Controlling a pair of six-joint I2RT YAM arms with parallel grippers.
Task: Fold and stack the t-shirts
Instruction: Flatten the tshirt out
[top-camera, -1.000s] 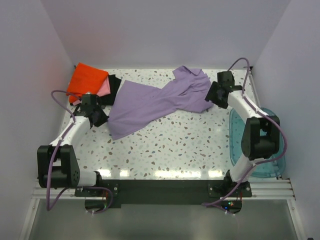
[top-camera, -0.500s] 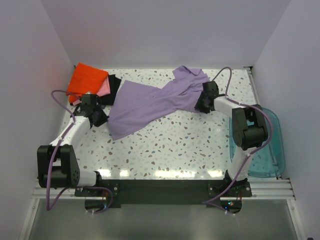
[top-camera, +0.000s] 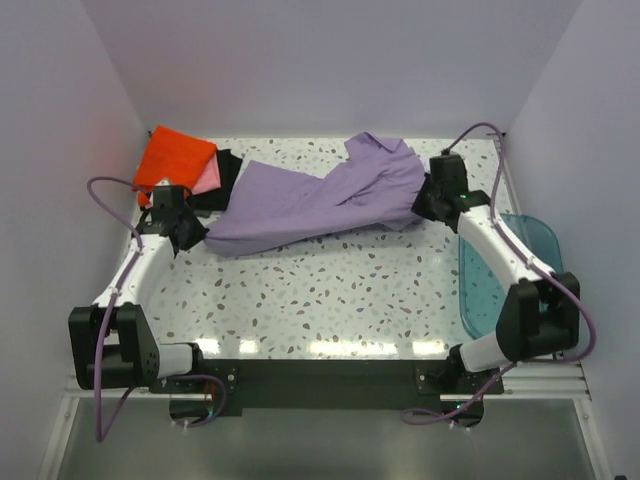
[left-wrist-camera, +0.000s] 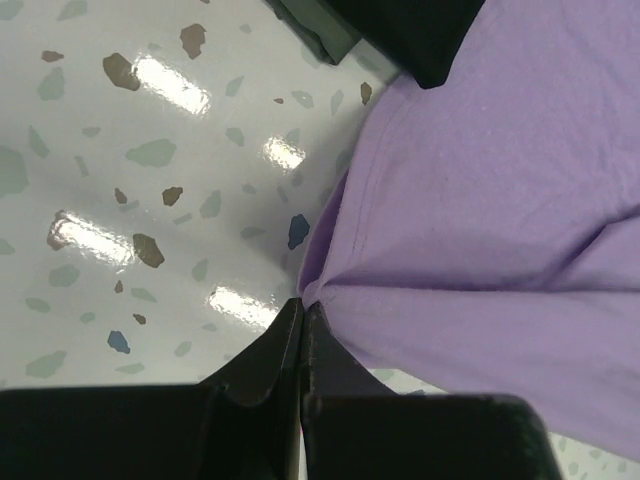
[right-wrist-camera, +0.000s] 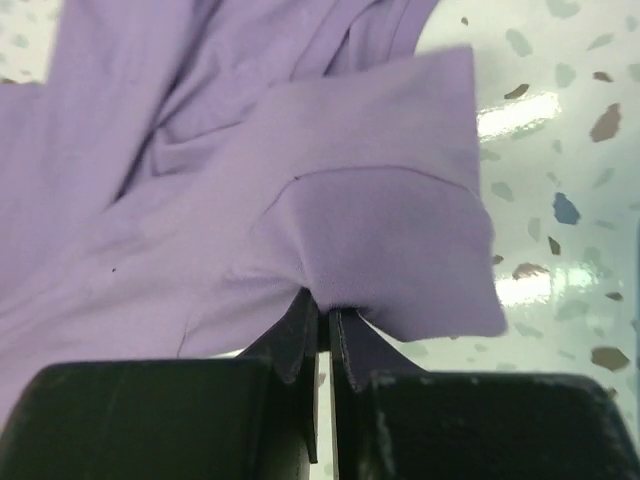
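Two arms on one shirt right now, so here's what I've got on my screens.

Top camera: the lavender shirt (top-camera: 310, 205) is strung across the far half of the table (top-camera: 340, 290), running from the left gripper (top-camera: 195, 238) to the right gripper (top-camera: 422, 200). It's wider and flatter on the left side and bunched up in folds toward the right. In the far-left corner sits the orange shirt (top-camera: 175, 158), folded, with the pink shirt (top-camera: 208, 178) poking out at its edge and the black shirt (top-camera: 228, 180) just beside that. The lavender one's left end touches or overlaps the black one; I can't tell which from up here. The teal bin (top-camera: 520, 270) hangs off the right edge of the table, next to my right arm.

Left wrist cam: the left gripper (left-wrist-camera: 302, 315) has its jaws pressed together on a corner of the lavender shirt (left-wrist-camera: 500, 230), right at the hem. The cloth fans out to the right from that pinch. A bit of the black shirt (left-wrist-camera: 420, 30) shows at the top, and the speckled table (left-wrist-camera: 120, 150) fills the left.

Right wrist cam: the right gripper (right-wrist-camera: 322, 320) is clamped on a puckered fold of the lavender shirt (right-wrist-camera: 200, 200), with what looks like a sleeve flopped over just past the fingertips. Bare table (right-wrist-camera: 560, 150) shows on the right.
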